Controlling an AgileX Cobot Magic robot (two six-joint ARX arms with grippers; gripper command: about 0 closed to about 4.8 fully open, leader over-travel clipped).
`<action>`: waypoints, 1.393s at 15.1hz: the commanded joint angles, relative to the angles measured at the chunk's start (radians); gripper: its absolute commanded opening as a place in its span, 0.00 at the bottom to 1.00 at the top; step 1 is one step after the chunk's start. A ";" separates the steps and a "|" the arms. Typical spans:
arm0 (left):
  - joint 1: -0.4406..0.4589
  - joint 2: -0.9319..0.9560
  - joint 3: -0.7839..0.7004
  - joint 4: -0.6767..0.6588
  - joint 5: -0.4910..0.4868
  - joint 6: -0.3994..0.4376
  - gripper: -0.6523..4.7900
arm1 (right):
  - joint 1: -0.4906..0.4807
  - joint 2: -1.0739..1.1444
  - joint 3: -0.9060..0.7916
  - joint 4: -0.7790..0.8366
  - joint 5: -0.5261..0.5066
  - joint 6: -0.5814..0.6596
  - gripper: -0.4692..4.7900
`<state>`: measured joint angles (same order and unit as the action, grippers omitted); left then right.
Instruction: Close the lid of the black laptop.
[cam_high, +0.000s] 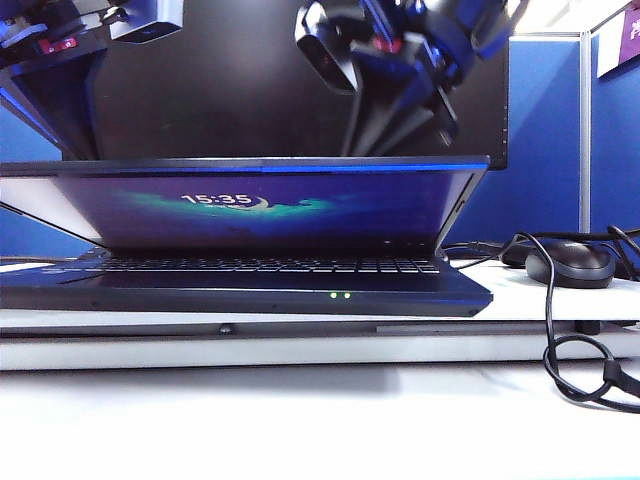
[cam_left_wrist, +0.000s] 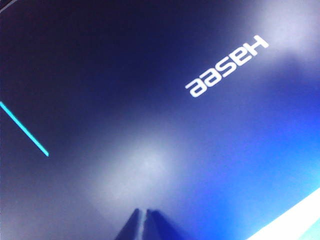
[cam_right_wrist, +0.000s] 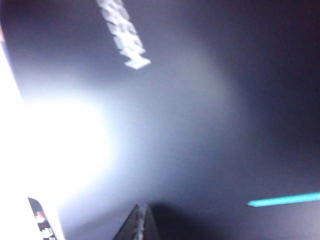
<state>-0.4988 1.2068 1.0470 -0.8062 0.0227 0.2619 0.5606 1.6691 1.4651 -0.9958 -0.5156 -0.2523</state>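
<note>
Now both grippers are pressed closed on the half-lowered lid (cam_high: 250, 205).
Left gripper (cam_left_wrist: 146, 225) and right gripper (cam_right_wrist: 142, 222) touch its outer face; a mouse (cam_high: 570, 265) lies beside the black laptop (cam_high: 270, 285).

"Hasee" on the lid (cam_left_wrist: 150, 100) outer face — "15:35" on its screen (cam_high: 260, 205)

Black laptop (cam_high: 300, 290) at the near table edge, two green lights lit at its front — its lid (cam_high: 250, 205) tilted low over the keys, blue night-sky wallpaper showing 15:35 — nearly shut.
</note>
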 joint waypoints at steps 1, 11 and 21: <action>0.000 0.000 0.002 0.001 0.008 0.004 0.11 | 0.002 -0.003 0.002 -0.001 0.001 0.002 0.09; 0.000 0.011 -0.045 0.038 0.007 0.004 0.11 | 0.002 -0.003 -0.182 0.066 -0.007 0.016 0.09; -0.002 -0.175 -0.044 0.206 0.008 -0.124 0.11 | 0.002 -0.296 -0.177 0.289 -0.055 0.057 0.09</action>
<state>-0.5011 1.0752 0.9993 -0.6472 0.0257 0.1703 0.5606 1.4124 1.2831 -0.7597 -0.5617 -0.2100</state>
